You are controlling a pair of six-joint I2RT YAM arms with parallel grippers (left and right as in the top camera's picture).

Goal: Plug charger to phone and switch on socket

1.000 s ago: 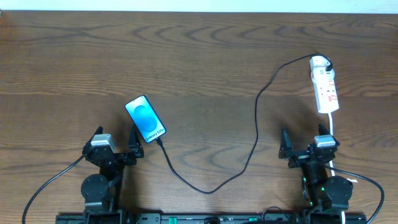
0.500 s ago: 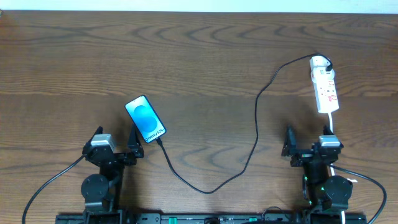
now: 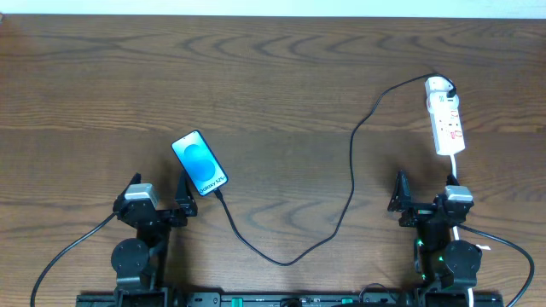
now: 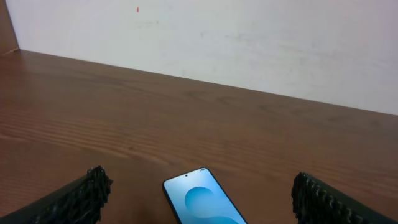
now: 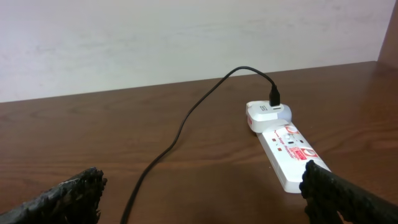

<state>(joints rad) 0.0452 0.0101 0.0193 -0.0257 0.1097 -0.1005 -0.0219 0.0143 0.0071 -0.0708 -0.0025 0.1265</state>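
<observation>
From overhead, the phone is seen at nine o'clock from the middle of the table, beside the left gripper, whose jaws are spread. The charger is run from it to the socket at three o'clock, beyond the right gripper, likewise spread. In the left wrist view the phone is framed between parted fingers; in the right, the plug is seated in the socket's far end.

Table: dark wood, visible grain, smooth with a faint sheen. Phone: glossy screen. Socket: smooth white plastic, slightly shiny. Charger: matt black cable. Pads: black, rough, knobbly. Wall: matt off-white
</observation>
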